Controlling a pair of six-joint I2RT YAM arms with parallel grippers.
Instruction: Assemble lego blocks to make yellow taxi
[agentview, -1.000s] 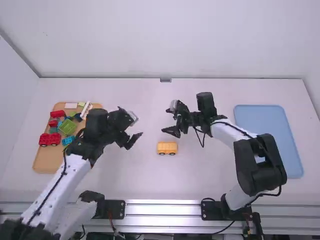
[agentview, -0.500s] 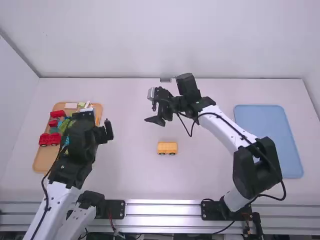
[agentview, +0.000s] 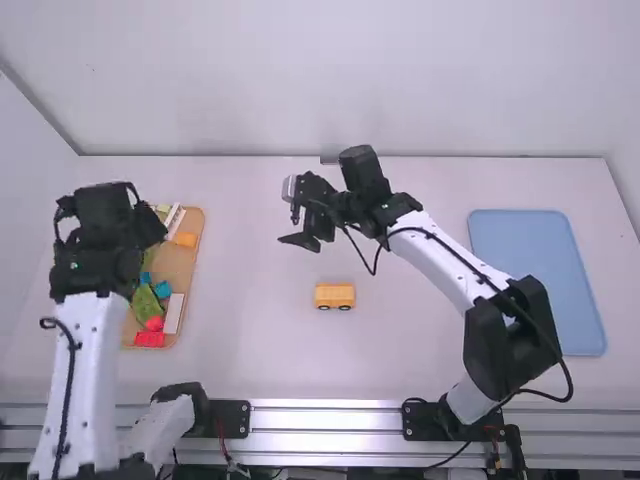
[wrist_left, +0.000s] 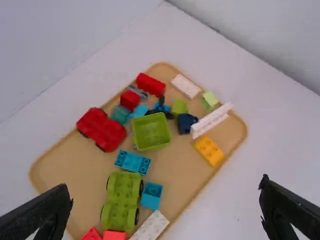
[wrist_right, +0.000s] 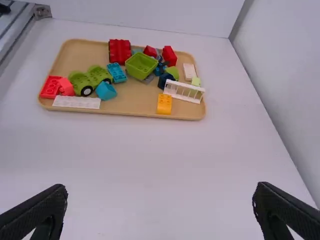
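I hold my left claw (agentview: 108, 225) over the tray (wrist_left: 175, 175), its fingers wide apart with nothing between them. My right claw (agentview: 290, 228) is spread wide and empty too, above the tabletop (agentview: 420, 340). The yellow taxi (agentview: 335, 294) stands on its wheels on the tabletop, between my two arms. A yellow block (wrist_left: 209, 151) lies on the tray, near the white rail (wrist_left: 212, 120).

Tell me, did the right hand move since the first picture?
Yes. In the high view, the right hand moved left and a little farther up the table, away from the yellow car, which stayed put.
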